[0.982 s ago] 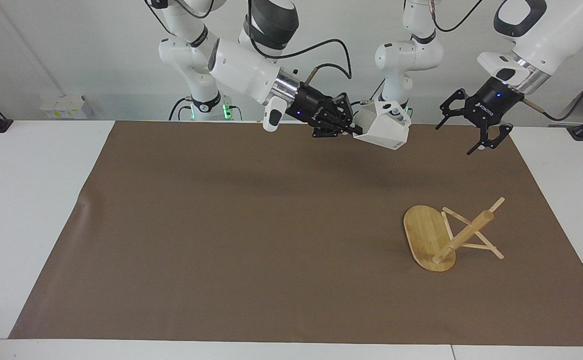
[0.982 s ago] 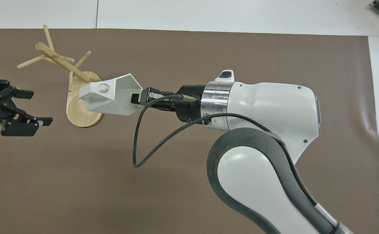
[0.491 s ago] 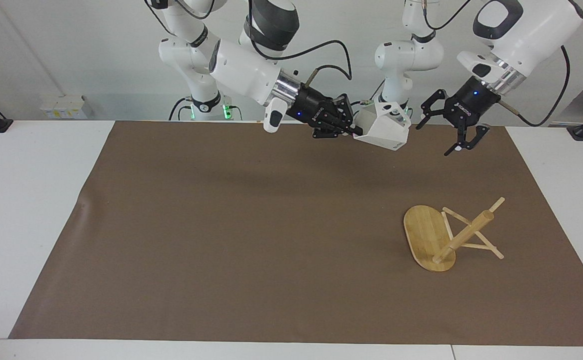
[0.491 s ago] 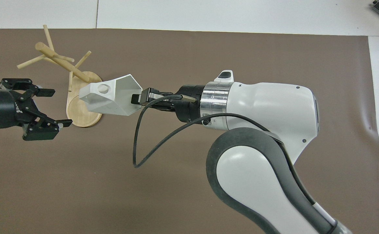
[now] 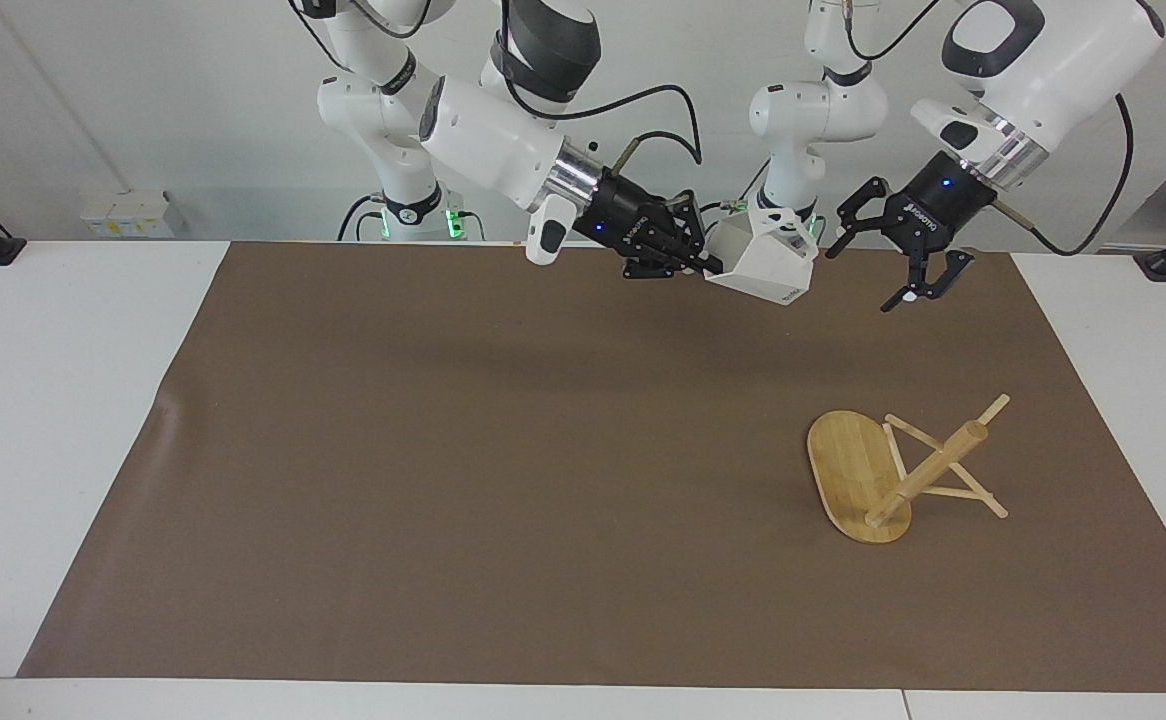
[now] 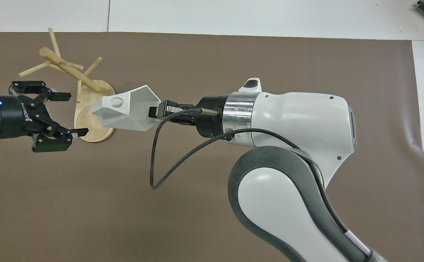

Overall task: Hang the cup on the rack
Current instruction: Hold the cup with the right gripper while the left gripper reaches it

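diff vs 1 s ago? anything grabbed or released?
The left gripper, open and empty, swung in toward the cup and now hangs beside it. The right gripper stayed shut on the cup's rim, barely shifting, with the cup raised over the brown mat. Nothing grabbed or released. The rack stands upright on the mat, unmoved.

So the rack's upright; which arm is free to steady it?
Left. Its gripper is open and empty; the right gripper is shut on the cup.
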You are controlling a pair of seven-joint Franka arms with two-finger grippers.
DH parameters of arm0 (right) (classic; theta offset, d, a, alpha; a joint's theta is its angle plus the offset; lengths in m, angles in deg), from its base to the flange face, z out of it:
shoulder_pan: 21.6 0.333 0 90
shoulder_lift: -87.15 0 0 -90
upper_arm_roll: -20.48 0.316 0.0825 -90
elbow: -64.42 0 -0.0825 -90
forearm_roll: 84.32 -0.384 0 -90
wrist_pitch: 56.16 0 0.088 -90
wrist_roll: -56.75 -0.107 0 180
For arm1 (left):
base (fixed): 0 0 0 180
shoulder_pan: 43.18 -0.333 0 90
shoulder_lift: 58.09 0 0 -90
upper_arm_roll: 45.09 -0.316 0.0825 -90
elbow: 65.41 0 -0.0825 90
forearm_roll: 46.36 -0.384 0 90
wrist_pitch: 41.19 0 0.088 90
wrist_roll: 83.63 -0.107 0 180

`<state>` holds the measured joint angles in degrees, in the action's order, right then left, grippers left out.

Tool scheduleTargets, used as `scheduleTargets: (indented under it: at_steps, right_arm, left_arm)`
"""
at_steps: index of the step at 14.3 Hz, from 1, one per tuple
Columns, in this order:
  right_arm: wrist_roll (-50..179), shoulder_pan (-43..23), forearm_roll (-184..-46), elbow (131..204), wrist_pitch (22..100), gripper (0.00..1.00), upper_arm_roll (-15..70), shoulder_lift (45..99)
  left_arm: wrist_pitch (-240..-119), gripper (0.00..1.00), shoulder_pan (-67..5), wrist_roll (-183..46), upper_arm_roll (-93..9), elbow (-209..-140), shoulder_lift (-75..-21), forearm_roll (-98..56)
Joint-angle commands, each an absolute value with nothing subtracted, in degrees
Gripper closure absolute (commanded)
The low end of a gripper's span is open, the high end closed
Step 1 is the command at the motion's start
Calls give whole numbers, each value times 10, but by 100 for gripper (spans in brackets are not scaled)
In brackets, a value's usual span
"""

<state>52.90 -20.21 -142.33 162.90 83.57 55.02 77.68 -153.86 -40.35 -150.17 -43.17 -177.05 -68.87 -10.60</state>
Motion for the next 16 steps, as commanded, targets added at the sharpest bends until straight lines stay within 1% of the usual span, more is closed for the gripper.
scheduleTargets:
  at_steps: [1,5,11,16]
  right_arm:
    - [507,-207,-1407,1629,832,100,557,777]
    - [488,-203,-1407,1627,842,100,569,777]
    - [465,-196,-1407,1619,915,100,617,759]
    - [454,-193,-1407,1620,919,100,622,755]
  left_arm:
    - [-1563,0,-380,-1519,-437,-1784,-691,-92]
    - [-1568,0,-365,-1522,-437,-1784,-692,-88]
    - [-1564,0,-364,-1563,-436,-1784,-693,-63]
    - [-1556,0,-361,-1645,-437,-1791,-699,-51]
